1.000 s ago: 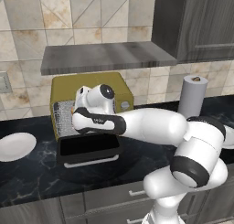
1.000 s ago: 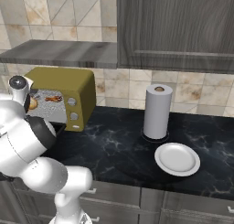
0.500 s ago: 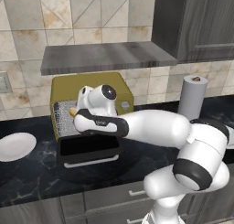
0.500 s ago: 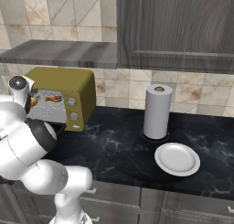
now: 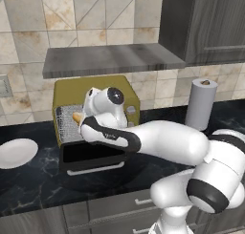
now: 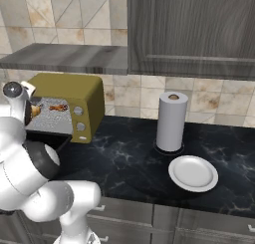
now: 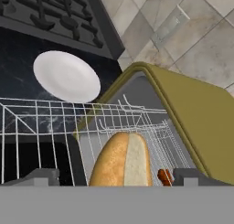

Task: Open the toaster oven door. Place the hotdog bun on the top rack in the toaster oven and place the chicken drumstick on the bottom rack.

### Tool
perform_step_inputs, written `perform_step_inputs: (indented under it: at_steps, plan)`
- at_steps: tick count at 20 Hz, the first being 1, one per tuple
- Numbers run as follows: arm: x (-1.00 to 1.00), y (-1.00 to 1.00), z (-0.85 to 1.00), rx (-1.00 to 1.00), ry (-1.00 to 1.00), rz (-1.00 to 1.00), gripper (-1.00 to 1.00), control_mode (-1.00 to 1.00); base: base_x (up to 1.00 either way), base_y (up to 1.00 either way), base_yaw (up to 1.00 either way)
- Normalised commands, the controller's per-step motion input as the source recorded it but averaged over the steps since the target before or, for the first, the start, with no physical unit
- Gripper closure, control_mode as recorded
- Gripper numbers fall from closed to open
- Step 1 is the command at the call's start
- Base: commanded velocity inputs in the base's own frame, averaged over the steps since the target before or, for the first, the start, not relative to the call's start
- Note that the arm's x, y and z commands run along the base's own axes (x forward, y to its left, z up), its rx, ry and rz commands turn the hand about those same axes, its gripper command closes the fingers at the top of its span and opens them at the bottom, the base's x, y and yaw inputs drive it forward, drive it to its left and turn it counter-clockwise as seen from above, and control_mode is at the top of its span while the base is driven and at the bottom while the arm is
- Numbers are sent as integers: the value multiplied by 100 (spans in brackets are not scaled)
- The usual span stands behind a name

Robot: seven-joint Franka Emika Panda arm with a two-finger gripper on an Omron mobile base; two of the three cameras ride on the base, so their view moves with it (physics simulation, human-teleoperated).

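Note:
The mustard toaster oven (image 5: 98, 95) (image 6: 74, 96) stands on the black counter with its door (image 5: 92, 154) folded down flat in front. In the hand view the tan hotdog bun (image 7: 122, 159) lies on a wire rack (image 7: 55, 122) at the oven's mouth. My gripper (image 7: 118, 175) is open, with one fingertip (image 7: 43, 175) on each side of the bun and a gap between. From the base views the bun (image 5: 76, 117) (image 6: 35, 110) sits high in the oven's opening. The reddish chicken drumstick (image 6: 59, 107) lies deeper in the oven, and a bit of it (image 7: 163, 175) peeks beside the bun.
A white plate (image 5: 16, 152) (image 7: 67, 76) rests on the counter left of the oven, with a stovetop (image 7: 50, 13) beyond it. To the oven's right stand a paper towel roll (image 6: 172, 121) and a second white plate (image 6: 193, 173). A shelf (image 5: 110, 60) overhangs the oven.
The jaws have spread apart and let go of the bun, which now lies on the rack. The arm has moved.

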Motion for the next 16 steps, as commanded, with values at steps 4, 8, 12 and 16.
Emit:
perform_step_inputs:
  at_steps: [4,8,12,16]
  plan:
    - [-38,1,26,2,0,-28,-100,-100,0,0,0]
    - [-39,1,24,4,2,-41,-100,-100,0,0,0]
    - [-37,0,26,12,12,-41,-100,-100,0,0,0]
    - [-34,1,26,19,21,-41,-100,-100,0,0,0]
